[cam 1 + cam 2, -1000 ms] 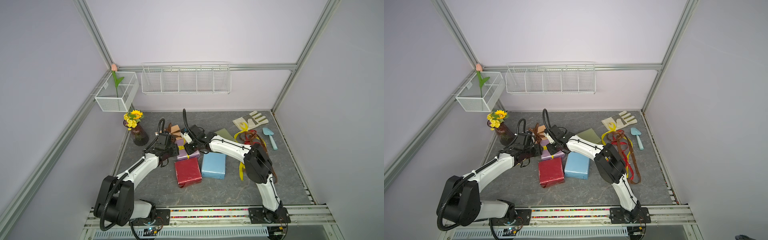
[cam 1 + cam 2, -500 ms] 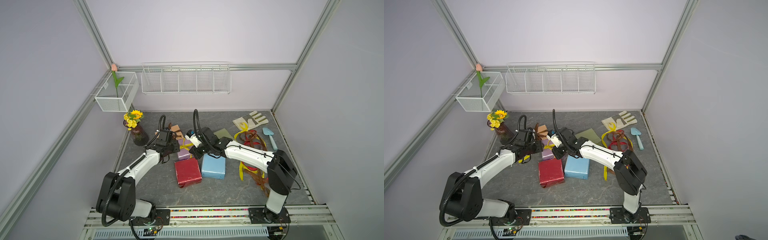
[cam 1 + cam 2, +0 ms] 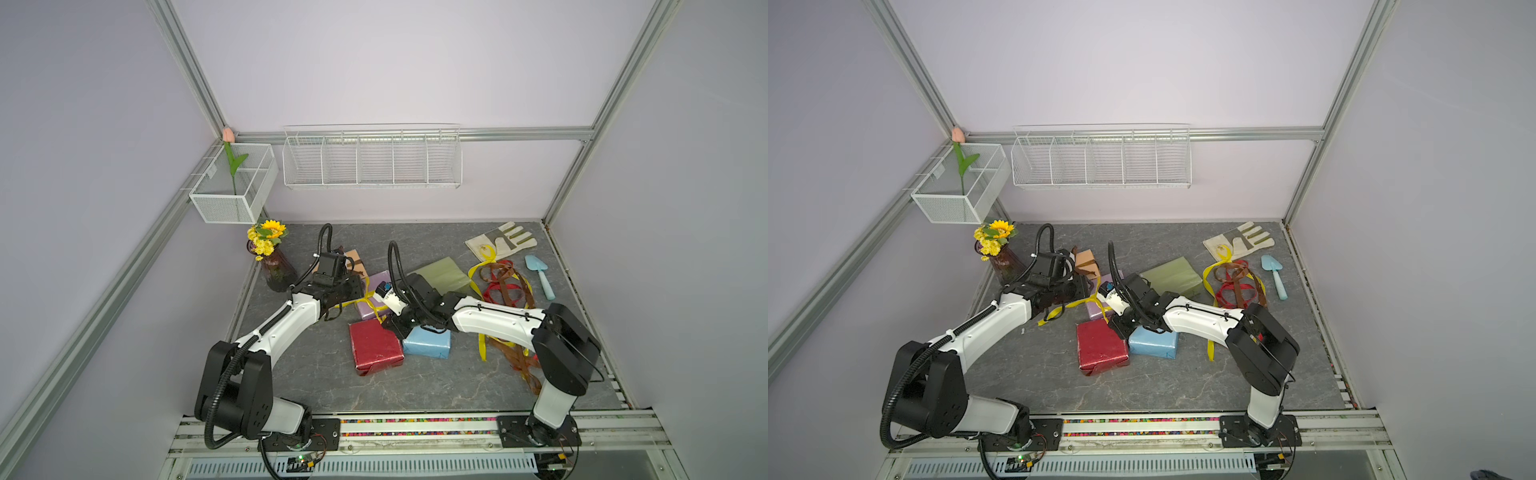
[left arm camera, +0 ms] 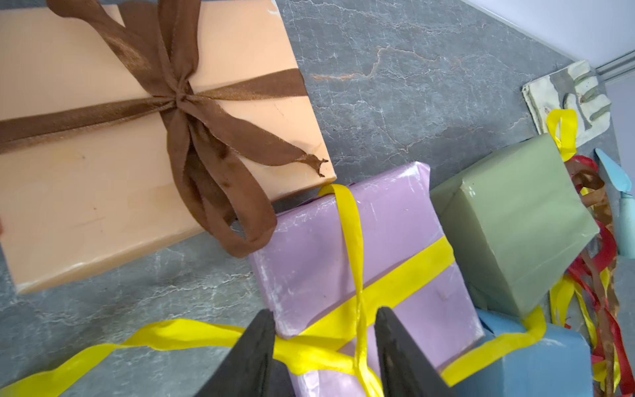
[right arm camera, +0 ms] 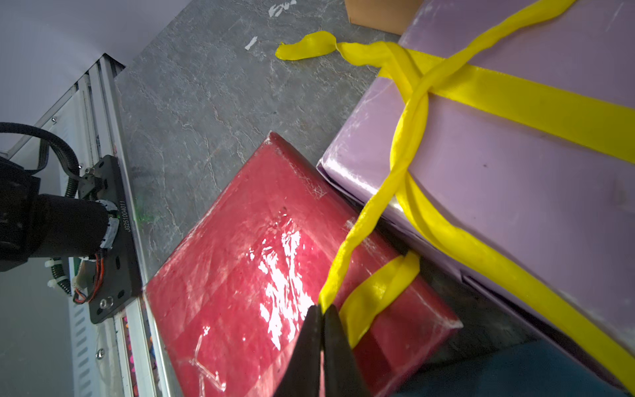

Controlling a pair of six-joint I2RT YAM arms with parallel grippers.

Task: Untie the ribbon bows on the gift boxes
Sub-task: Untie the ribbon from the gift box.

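The lilac gift box (image 4: 395,220) lies mid-table with a yellow ribbon (image 4: 357,240) crossed over it, its bow pulled out into loose strands. My left gripper (image 4: 324,314) is open, its fingers astride the box's near corner and the ribbon's crossing. My right gripper (image 5: 322,307) is shut on one yellow strand (image 5: 409,137), drawn taut from the knot over the red box (image 5: 257,268). The tan-orange box (image 4: 103,172) still carries a tied brown bow (image 4: 192,113). In both top views the red (image 3: 374,347), light blue (image 3: 428,345) and olive (image 3: 444,272) boxes carry no bow.
Loose yellow, red and brown ribbons (image 3: 503,286) lie heaped at the right, beside a work glove (image 3: 498,243) and a blue trowel (image 3: 540,276). A vase of yellow flowers (image 3: 274,270) stands at the back left. White wire baskets (image 3: 372,160) hang on the walls.
My right gripper has drawn back from the lilac box toward the front, over the red box, pulling the yellow strand out with it. The left gripper stays at the box.
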